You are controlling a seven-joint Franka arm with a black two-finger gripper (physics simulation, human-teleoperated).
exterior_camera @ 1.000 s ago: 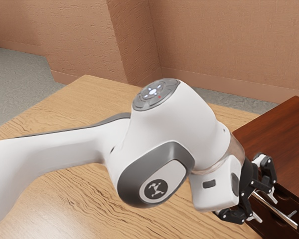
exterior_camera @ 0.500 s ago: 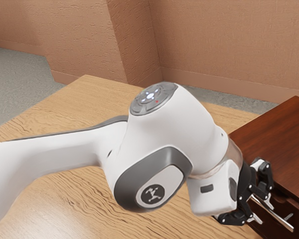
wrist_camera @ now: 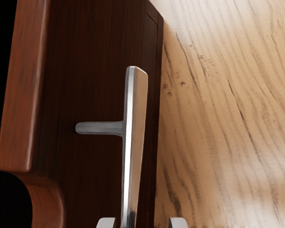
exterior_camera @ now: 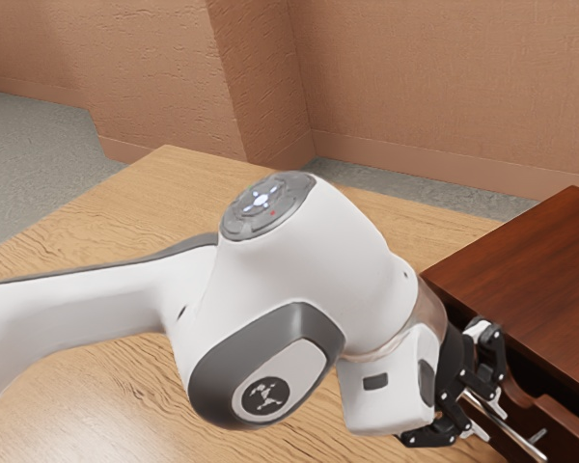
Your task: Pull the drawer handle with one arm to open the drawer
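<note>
A dark wooden cabinet point(exterior_camera: 531, 270) stands at the exterior view's right edge of the table. Its drawer point(exterior_camera: 565, 420) sticks out a little from the cabinet front. The drawer handle point(exterior_camera: 510, 439) is a thin metal bar held off the front on short posts. My black gripper point(exterior_camera: 473, 394) is at the near end of that bar, one finger on each side, open around it. In the wrist view the handle point(wrist_camera: 133, 142) runs up from between my two fingertips point(wrist_camera: 106, 222), with the drawer front point(wrist_camera: 85, 71) behind it.
The light wooden table point(exterior_camera: 125, 212) stretches toward the exterior view's left and back. My white arm covers much of its middle. Brown walls and a grey floor lie beyond. In the wrist view the table point(wrist_camera: 218, 118) runs beside the drawer front.
My hand has moved toward the exterior view's left and lower edge with the handle between its fingers. The drawer has slid out of the cabinet, leaving a dark gap under the cabinet top.
</note>
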